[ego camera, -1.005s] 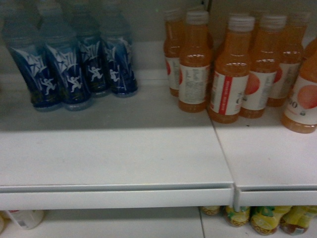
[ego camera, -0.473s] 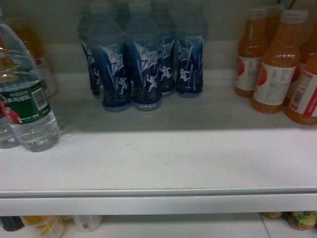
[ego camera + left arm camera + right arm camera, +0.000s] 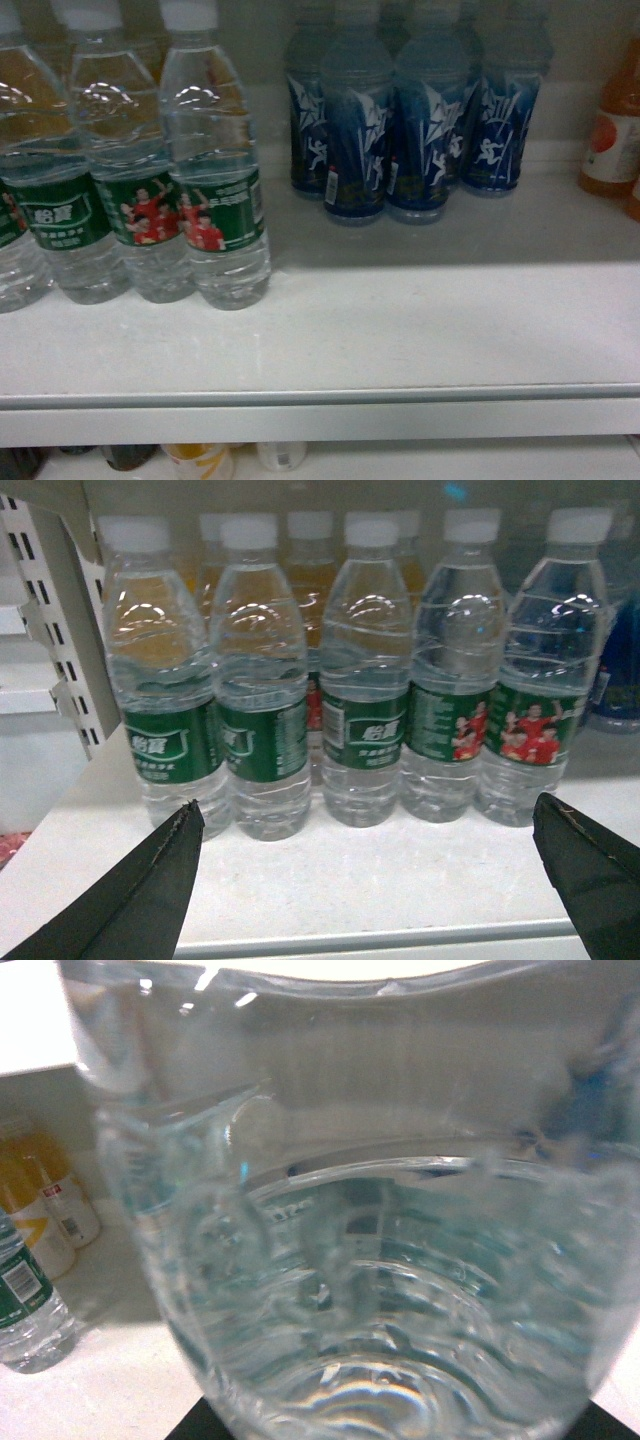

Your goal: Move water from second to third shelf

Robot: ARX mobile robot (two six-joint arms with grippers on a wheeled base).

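Several water bottles with green labels (image 3: 210,190) stand in a row at the left of the white shelf (image 3: 400,330) in the head view; neither gripper shows there. In the left wrist view the same row of water bottles (image 3: 365,690) stands just beyond my left gripper (image 3: 367,820), which is wide open and empty above the shelf's front part. A clear ribbed water bottle (image 3: 380,1260) fills the right wrist view, and my right gripper (image 3: 390,1425) is shut on it, with only dark finger corners (image 3: 205,1425) showing at the bottom.
Dark-blue sports-drink bottles (image 3: 400,130) stand behind the shelf's middle, and an orange juice bottle (image 3: 610,130) at the right edge. A slotted shelf upright (image 3: 60,630) rises left of the water row. Another water bottle (image 3: 25,1300) and yellow-labelled bottles (image 3: 40,1210) stand lower left.
The head view has swung left along the shelf. The water bottles came in from the left, the blue bottles slid rightward, and most orange bottles left the frame.
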